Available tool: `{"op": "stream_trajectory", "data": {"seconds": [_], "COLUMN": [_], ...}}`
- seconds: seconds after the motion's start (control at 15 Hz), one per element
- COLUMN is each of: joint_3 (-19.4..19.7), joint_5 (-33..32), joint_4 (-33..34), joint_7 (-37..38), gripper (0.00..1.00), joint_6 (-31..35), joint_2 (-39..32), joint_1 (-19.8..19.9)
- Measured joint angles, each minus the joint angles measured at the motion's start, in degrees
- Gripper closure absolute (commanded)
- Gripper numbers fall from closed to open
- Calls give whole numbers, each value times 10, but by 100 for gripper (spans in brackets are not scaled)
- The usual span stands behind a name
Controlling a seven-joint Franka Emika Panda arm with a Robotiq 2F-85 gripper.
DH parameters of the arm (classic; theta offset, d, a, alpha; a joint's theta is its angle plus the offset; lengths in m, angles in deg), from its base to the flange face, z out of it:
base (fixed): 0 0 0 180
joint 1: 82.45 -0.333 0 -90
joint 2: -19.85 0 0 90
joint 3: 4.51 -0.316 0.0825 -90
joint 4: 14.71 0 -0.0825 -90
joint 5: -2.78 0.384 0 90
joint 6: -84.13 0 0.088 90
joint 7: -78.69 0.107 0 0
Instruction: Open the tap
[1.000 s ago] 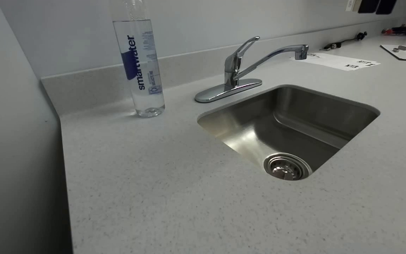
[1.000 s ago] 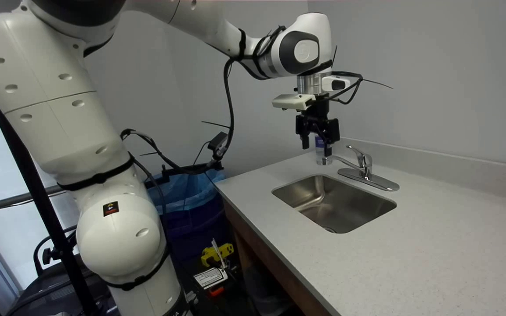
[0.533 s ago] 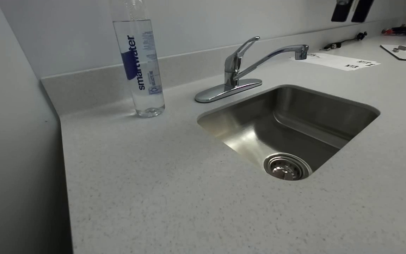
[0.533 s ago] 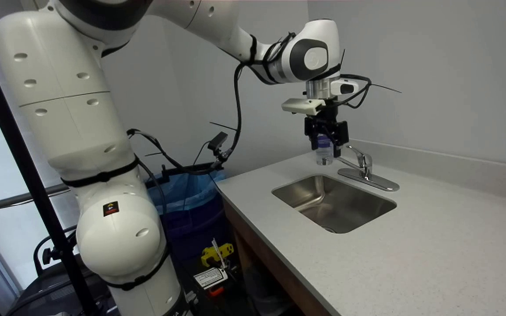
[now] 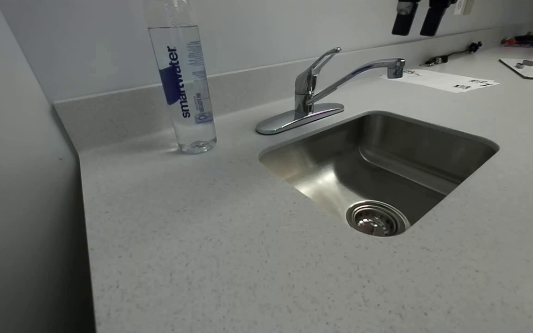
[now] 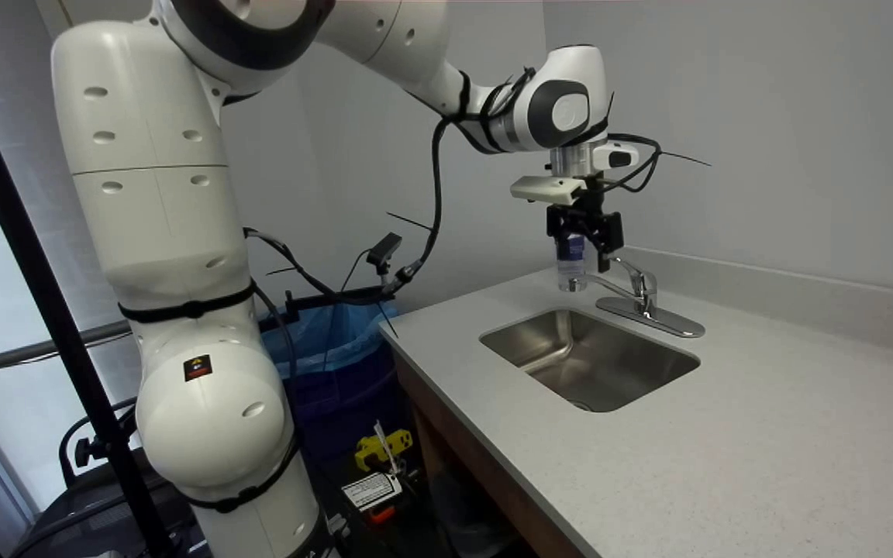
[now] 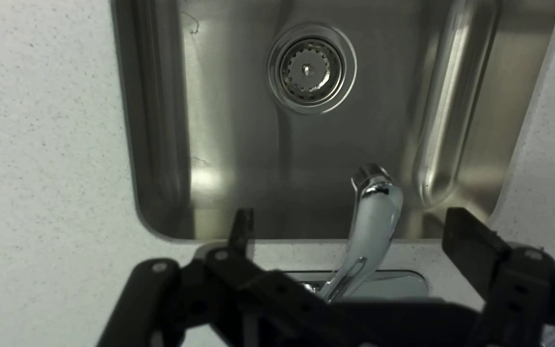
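The chrome tap (image 5: pixel 301 88) stood on the worktop (image 5: pixel 178 240) close to its back edge, the oval base plate (image 5: pixel 280 125) lying alongside the rim of the steel sink (image 5: pixel 433 143). Its short lever (image 5: pixel 336 51) pointed up at a slant, and its spout (image 7: pixel 376 217) reached away from the back edge over the basin, where the drain (image 7: pixel 309 70) sat toward the front edge. Above the worktop hung the gripper (image 5: pixel 415 30), pointing down at the end of the white arm (image 6: pixel 152 209). Its two fingers (image 5: pixel 404 23) stood wide apart and had hold of nothing; in an exterior view they were a little above the tap's spout, while in the wrist view the spout appeared between them. In both exterior views a clear water bottle (image 5: pixel 185 83) stood upright near a back corner, between that corner and the tap. Farther along the back edge lay a white sheet of paper (image 5: pixel 437 79). A bin (image 6: pixel 338 403) with a blue liner (image 6: pixel 322 329) stood near the front corner at the bottle's end.
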Motion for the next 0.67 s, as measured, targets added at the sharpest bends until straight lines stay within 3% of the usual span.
{"op": "stream_trajectory", "data": {"seconds": [0.67], "joint_3": [-6], "joint_5": [0], "joint_4": [107], "joint_7": [0], "gripper": [0], "joint_6": [-3], "joint_2": [-106], "joint_1": [-12]}}
